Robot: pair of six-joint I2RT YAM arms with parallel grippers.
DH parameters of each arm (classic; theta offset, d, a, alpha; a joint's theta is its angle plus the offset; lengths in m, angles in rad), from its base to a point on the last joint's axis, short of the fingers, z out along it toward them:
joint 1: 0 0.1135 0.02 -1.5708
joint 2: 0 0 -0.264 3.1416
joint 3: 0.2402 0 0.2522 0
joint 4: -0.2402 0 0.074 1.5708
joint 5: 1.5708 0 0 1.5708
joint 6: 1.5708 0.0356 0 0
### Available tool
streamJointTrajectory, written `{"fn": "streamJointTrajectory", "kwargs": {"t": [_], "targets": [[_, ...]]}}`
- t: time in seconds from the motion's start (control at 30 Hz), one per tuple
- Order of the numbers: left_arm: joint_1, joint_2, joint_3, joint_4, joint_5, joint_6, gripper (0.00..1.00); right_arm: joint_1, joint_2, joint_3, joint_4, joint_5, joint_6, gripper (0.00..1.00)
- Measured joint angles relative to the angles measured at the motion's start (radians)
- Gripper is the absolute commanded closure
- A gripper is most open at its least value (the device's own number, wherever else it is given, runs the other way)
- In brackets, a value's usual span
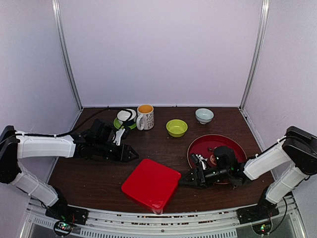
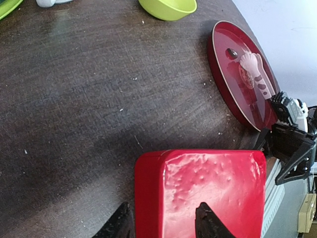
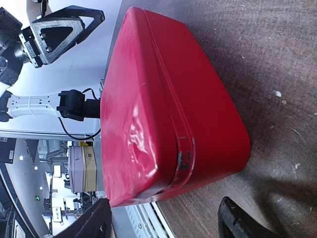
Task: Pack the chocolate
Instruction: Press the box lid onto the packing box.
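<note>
Your left gripper and right gripper gape either side of the red box. What may be chocolate lies on the plate.

1. A shut red box sits at the middle of the counter's near edge.
2. A red plate lies near the right edge.
3. A mug, a lime bowl and a pale bowl stand along the far edge.

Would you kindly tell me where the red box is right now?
In the top view, the red box sits centrally at the near edge of the table, between the left pincer and the right pincer, the red plate to its right.
</note>
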Motion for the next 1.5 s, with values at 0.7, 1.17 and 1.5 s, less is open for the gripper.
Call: {"fn": "streamJointTrajectory", "kwargs": {"t": [0.7, 1.17, 1.5], "targets": [[0.012, 0.135, 0.0, 0.09, 0.094, 0.003, 0.71, 0.005, 0.105, 0.047, 0.082, 0.005, 0.081, 0.47], [0.023, 0.184, 0.0, 0.134, 0.138, -0.008, 0.83, 0.005, 0.147, 0.051, 0.146, 0.005, 0.14, 0.53], [0.02, 0.212, 0.011, 0.177, 0.116, -0.014, 0.83, 0.005, 0.183, 0.051, 0.198, -0.013, 0.181, 0.52]]}}
